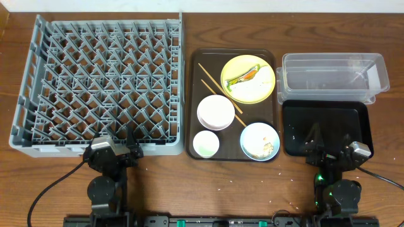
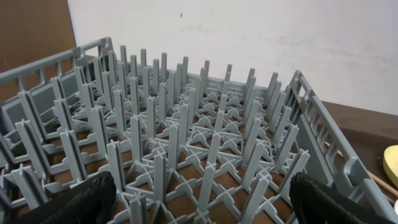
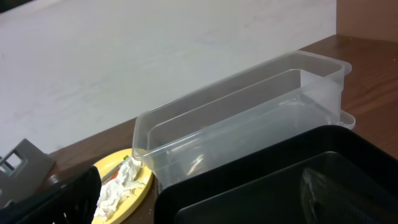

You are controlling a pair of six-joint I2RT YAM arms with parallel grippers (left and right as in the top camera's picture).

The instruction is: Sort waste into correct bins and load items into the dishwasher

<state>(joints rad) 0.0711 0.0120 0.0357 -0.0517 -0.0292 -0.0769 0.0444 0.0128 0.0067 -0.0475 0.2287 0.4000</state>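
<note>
The grey dishwasher rack stands empty at the left, and its pegs fill the left wrist view. A yellow plate carries the green-and-orange wrapper and crumpled white paper. Beside it lie the chopsticks, a white bowl, a small white cup and a light blue bowl with rice scraps. The clear tub and black tray sit at the right. My left gripper hangs open over the rack's near edge. My right gripper is open over the black tray's near edge.
The dishes all rest on a dark brown serving tray between the rack and the bins. A few whitish crumbs dot the wooden table near the front edge. In the right wrist view the paper lies left of the clear tub.
</note>
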